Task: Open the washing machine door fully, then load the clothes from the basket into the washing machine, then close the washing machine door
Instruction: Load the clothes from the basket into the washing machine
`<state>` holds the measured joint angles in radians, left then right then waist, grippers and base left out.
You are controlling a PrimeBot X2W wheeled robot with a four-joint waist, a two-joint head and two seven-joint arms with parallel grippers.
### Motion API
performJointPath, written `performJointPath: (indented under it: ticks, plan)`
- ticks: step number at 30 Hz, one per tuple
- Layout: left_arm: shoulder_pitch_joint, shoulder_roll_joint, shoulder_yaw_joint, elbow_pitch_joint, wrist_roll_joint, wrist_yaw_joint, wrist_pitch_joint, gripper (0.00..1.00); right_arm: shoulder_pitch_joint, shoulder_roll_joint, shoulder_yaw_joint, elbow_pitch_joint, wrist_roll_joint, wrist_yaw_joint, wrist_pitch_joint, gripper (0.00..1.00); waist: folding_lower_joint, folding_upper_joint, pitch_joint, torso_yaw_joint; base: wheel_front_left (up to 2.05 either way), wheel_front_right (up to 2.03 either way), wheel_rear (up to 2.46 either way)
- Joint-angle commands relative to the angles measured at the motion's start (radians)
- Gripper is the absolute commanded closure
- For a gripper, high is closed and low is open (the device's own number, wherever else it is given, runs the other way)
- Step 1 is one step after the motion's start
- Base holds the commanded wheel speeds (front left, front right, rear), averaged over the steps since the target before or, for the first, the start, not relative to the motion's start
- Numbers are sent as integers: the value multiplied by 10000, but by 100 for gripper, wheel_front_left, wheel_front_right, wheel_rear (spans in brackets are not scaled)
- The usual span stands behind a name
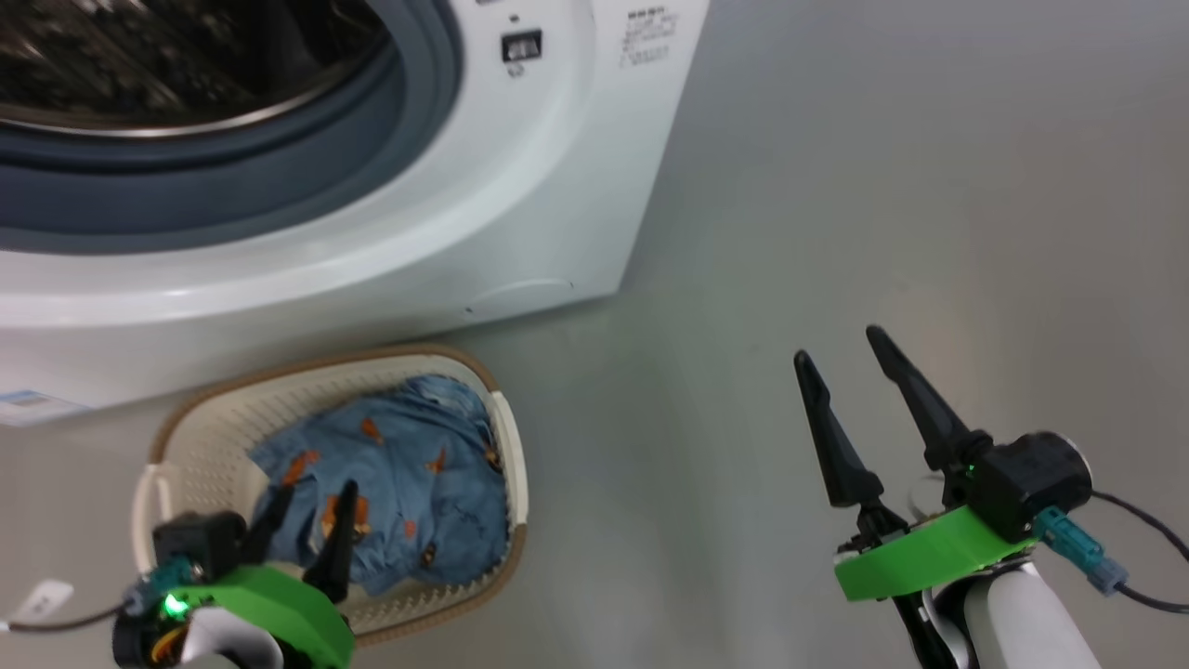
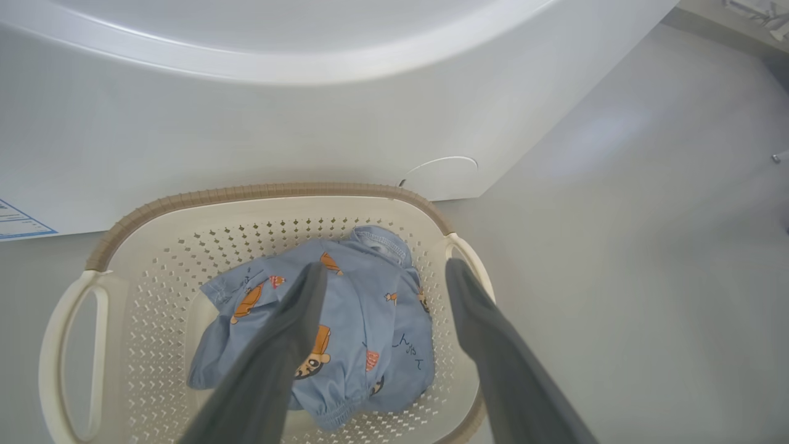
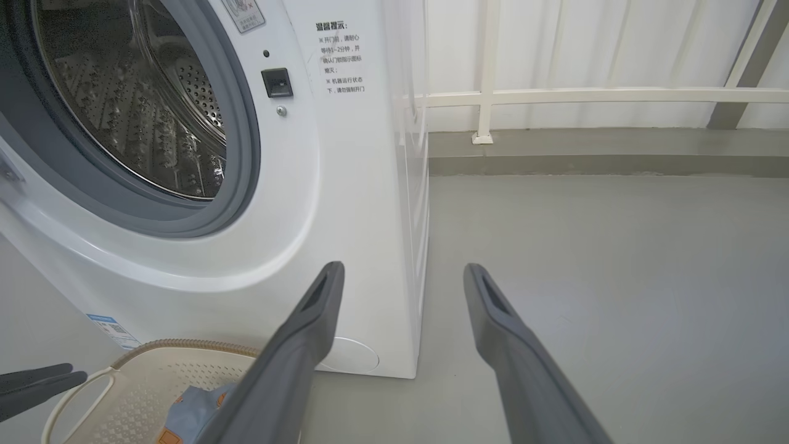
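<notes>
The washing machine fills the upper left, its steel drum uncovered inside the grey gasket. The washing machine door is out of view. On the floor before the machine sits the basket with the clothes, a light blue garment with orange figures, bunched inside. My left gripper hangs open just above the clothes, its fingers apart over the garment and the basket, not touching the fabric. Off to the right, my right gripper stands open over bare floor, holding nothing; in the right wrist view the right gripper points at the machine's lower right corner.
Grey floor stretches to the right of the machine. A white railing and a low curb run along the far side. A blue label marks the machine's lower front. A dark cable trails from the right wrist.
</notes>
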<state>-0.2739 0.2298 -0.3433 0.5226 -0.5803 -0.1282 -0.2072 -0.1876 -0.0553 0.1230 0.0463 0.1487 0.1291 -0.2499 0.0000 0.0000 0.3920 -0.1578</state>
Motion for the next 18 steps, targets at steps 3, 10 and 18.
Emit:
performJointPath:
  ticks: [3, 10, 18]
  plan:
    - [-622, 393, 139, 288, -150, -24, 72, 0, -234, 49, 386, -452, 163, 16, -118, 0, 0, 0, 1083, -606, 0, 0, 0]
    - [-1709, 782, -245, 1544, -492, -24, 726, 0, -541, 50, 744, -899, 412, 16, -118, 0, 0, 0, 2031, -992, 0, 0, 0]
    - [-3018, 1239, -579, 2721, -985, -24, 1565, 0, -838, 50, 1102, -1478, 550, 16, -118, 0, 0, 0, 3227, -1314, 0, 0, 0]
